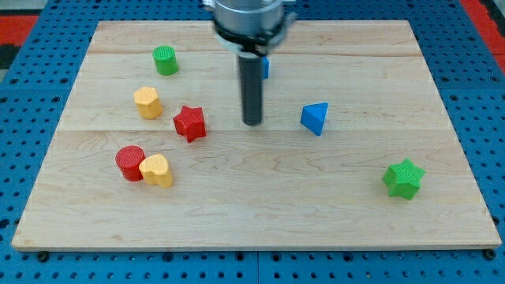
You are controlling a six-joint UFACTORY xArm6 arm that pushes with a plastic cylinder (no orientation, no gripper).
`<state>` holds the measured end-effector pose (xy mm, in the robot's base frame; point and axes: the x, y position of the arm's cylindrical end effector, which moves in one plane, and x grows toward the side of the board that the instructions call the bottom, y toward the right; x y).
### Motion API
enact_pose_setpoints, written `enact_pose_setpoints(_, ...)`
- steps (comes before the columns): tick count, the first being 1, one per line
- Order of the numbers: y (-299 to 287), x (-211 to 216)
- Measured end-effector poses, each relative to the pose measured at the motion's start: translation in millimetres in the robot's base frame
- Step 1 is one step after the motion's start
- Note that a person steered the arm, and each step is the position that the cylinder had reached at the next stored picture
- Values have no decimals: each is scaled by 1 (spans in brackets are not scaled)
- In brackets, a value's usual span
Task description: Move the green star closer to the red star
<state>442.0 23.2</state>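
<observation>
risk ahead: blue triangular block (315, 118) between my tip (252, 123) and green star (403, 178), near table's (260, 213) lower right, well apart from red star (189, 123). could clip it or glance off the star's points. no jaws fitted, nothing held.

No text, label, brand, number or sign is showing that can be read, neither on the pale wooden board (260, 213) in the middle of the frame, nor on the coloured blocks lying on it.
</observation>
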Motion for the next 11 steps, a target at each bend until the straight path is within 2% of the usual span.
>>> enact_pose_setpoints(1, 31, 32)
enact_pose_setpoints(2, 31, 56)
enact_pose_setpoints(3, 69, 107)
enact_pose_setpoints(5, 71, 177)
enact_pose_setpoints(7, 171, 173)
enact_pose_setpoints(9, 232, 112)
enact_pose_setpoints(10, 217, 94)
enact_pose_setpoints(11, 118, 110)
